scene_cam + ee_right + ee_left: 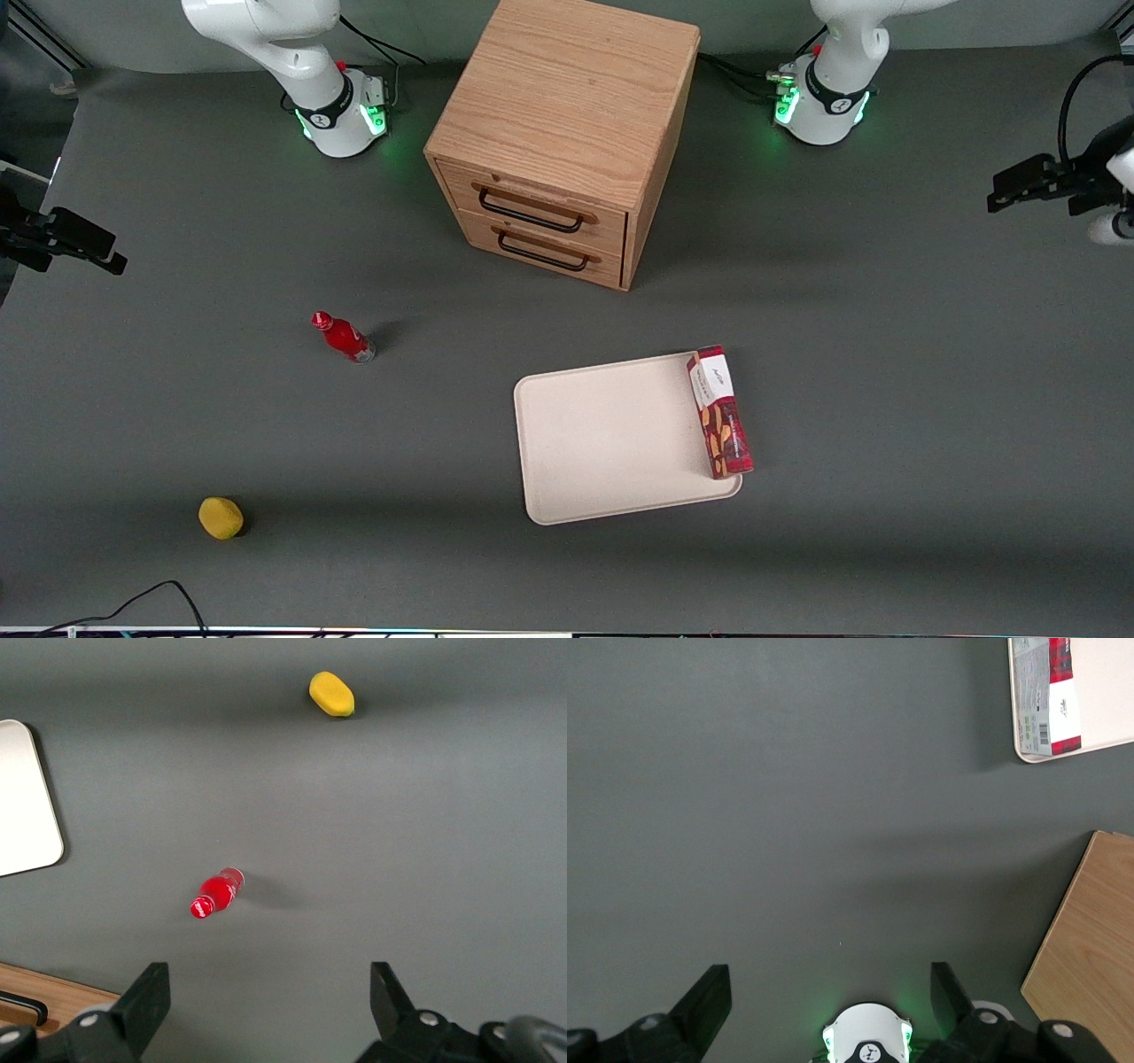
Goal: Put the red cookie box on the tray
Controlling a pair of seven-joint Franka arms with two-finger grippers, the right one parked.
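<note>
Yellow fruit (221,517), red bottle (344,337), end effector (830,1001) open

A light oak wooden cabinet with two black-handled drawers (560,142) stands on the grey table (886,399). Toward the parked arm's end stand a small red bottle (344,338) and, nearer the camera, a yellow lemon-like fruit (221,517).
</note>
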